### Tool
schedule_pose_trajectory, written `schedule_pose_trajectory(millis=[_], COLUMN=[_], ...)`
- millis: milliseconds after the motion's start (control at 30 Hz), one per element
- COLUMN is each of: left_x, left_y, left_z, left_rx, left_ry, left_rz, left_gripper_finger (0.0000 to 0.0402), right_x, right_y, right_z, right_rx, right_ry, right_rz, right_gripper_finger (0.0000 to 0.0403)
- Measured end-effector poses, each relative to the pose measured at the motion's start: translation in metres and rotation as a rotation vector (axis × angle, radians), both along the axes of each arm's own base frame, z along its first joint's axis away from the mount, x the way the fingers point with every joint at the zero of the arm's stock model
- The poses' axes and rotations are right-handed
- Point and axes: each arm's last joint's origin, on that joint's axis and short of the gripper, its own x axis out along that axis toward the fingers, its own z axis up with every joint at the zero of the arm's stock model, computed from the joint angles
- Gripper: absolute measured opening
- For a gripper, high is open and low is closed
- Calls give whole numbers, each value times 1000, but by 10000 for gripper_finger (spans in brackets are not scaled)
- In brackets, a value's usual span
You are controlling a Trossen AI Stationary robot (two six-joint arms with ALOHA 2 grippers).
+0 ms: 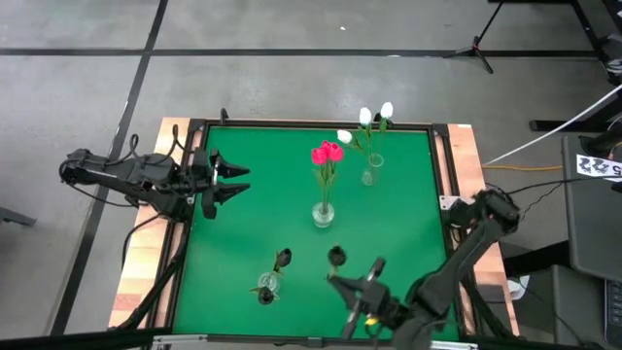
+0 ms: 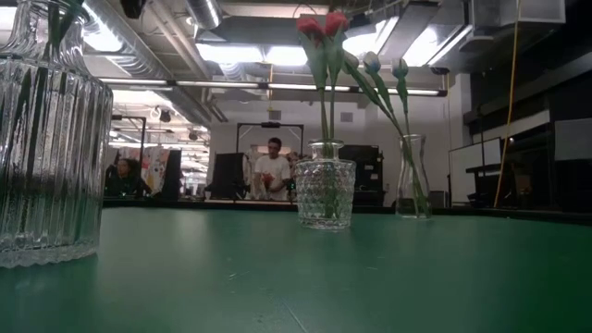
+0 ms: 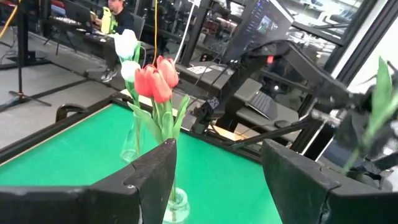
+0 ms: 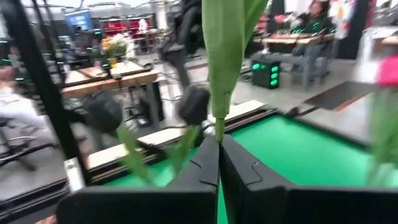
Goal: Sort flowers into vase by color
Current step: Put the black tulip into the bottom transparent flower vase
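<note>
Right gripper (image 4: 217, 152) clenched on dark tulip (image 1: 336, 257) stem; thin pinch, could swivel and miss ribbed vase (image 1: 265, 288). Left gripper (image 1: 233, 182) open, empty

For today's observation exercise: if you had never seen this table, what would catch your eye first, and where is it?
The pink-red tulips in a clear glass vase stand at the middle of the green table, with white tulips in a taller clear vase behind them toward the far edge. At the near edge, the right gripper has its fingers shut on a dark-headed tulip's green stem, while the left gripper waits open at the left side.
</note>
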Motion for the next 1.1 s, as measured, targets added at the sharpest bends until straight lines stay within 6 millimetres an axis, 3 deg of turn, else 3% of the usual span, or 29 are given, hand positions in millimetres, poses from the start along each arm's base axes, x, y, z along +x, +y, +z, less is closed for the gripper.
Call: schedule_pose_trajectory(millis=[167, 333, 500, 733, 1100], left_x=[0, 0, 0, -1, -9], left_y=[0, 0, 0, 0, 2], left_z=[-1, -3, -5, -5, -1], left_rx=[2, -3, -18, -36, -27], left_ry=[8, 29, 48, 41, 8], left_rz=[0, 0, 2, 1, -2], left_gripper_finger=[230, 230, 230, 230, 230], right_x=[24, 46, 72, 102, 120], right_y=[14, 14, 1, -33, -58], right_z=[-26, -42, -46, -46, -38], right_rx=[49, 26, -76, -128, -177], right_ry=[-19, -35, -83, -97, -167], right_rz=[126, 193, 277, 335, 395], right_gripper_finger=[0, 0, 0, 0, 0])
